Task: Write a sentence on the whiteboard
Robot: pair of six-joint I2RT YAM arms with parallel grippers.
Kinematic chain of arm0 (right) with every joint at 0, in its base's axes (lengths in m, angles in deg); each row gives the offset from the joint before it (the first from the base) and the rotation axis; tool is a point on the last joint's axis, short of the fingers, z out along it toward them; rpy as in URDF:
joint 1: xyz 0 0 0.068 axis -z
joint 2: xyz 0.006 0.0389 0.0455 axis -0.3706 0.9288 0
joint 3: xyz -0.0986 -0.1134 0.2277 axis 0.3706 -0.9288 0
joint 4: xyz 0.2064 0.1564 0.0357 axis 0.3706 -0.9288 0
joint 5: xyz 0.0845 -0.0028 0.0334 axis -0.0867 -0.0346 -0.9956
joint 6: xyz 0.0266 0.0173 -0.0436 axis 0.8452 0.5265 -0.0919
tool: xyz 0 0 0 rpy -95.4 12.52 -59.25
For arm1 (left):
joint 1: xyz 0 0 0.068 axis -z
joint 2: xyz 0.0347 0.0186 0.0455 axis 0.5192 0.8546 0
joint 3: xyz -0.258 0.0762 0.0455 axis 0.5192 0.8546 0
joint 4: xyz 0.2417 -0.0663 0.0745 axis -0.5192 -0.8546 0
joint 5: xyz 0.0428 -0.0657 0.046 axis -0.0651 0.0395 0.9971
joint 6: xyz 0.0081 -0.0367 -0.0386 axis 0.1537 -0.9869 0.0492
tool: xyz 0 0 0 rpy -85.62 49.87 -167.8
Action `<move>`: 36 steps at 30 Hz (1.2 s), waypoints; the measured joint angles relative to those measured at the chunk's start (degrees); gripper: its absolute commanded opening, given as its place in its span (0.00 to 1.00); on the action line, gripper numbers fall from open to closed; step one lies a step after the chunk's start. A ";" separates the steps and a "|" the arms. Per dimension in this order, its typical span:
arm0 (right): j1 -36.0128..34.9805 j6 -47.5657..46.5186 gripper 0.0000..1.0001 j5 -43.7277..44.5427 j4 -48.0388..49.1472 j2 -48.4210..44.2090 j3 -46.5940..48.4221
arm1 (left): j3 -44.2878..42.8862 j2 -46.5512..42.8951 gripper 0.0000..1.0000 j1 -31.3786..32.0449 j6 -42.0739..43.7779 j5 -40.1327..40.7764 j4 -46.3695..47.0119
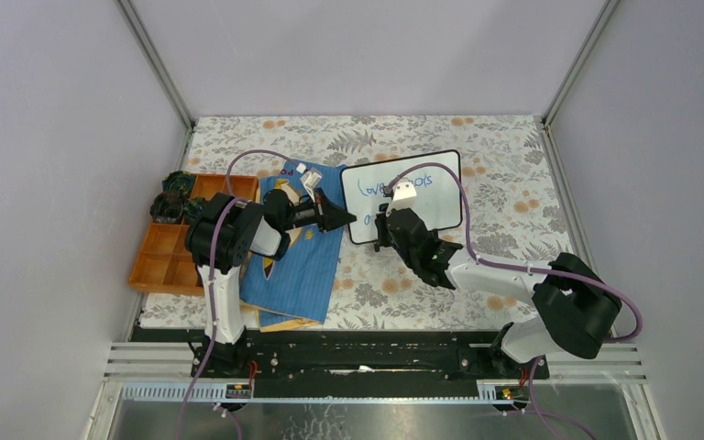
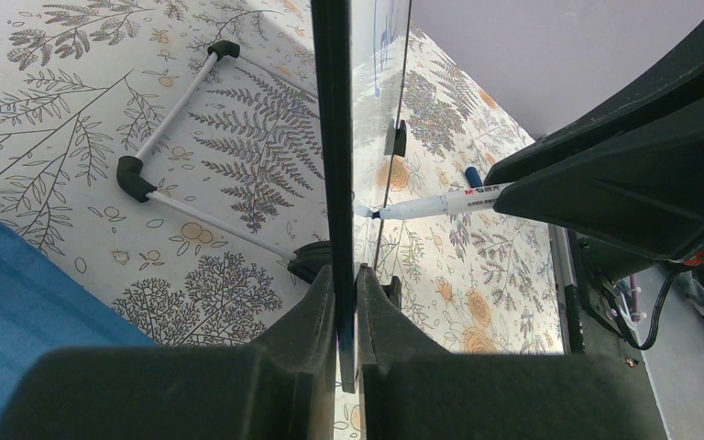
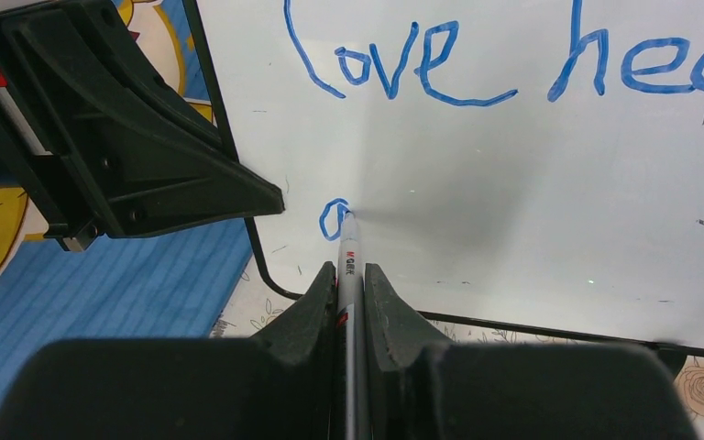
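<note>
The whiteboard (image 1: 445, 209) stands tilted at mid table. My left gripper (image 1: 350, 218) is shut on its left edge; in the left wrist view the jaws (image 2: 346, 280) pinch the black frame (image 2: 332, 137). My right gripper (image 1: 383, 225) is shut on a white marker (image 3: 348, 266). The marker tip touches the board (image 3: 513, 183) at a small blue loop (image 3: 333, 218) that starts a second line. The sentence's first line reads "love hea" (image 3: 403, 69) and runs out of the right wrist view. The marker also shows in the left wrist view (image 2: 440, 203).
A blue cloth-like book (image 1: 298, 266) lies under the left arm. An orange compartment tray (image 1: 170, 247) sits at the left edge with dark items at its far end. The board's white stand legs (image 2: 174, 101) rest on the floral cloth.
</note>
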 measured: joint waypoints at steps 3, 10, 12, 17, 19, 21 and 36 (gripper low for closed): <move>0.02 0.09 0.00 -0.04 -0.15 -0.13 -0.15 | 0.00 0.00 0.00 0.00 0.00 0.00 0.00; 0.28 0.26 0.00 -0.02 -2.10 -1.11 -0.35 | 0.00 0.00 0.00 0.00 0.00 -0.07 0.00; 0.57 0.33 0.00 -0.02 -2.93 -2.25 -0.42 | 0.00 0.00 0.00 0.00 0.00 -0.07 0.02; 0.72 0.33 0.00 0.15 -3.21 -6.19 -0.39 | 0.00 0.00 0.00 0.00 0.00 -0.07 0.00; 0.85 0.31 0.00 0.15 -3.21 -7.06 -0.13 | 0.00 0.00 0.00 0.00 0.00 -0.07 0.00; 1.20 0.31 0.00 0.13 -3.21 -7.10 0.26 | 0.00 0.00 0.00 0.00 0.00 -0.07 0.00; 2.34 0.33 0.00 -0.59 -3.04 -4.55 1.99 | 0.00 -0.11 0.00 0.00 0.09 -0.07 -0.11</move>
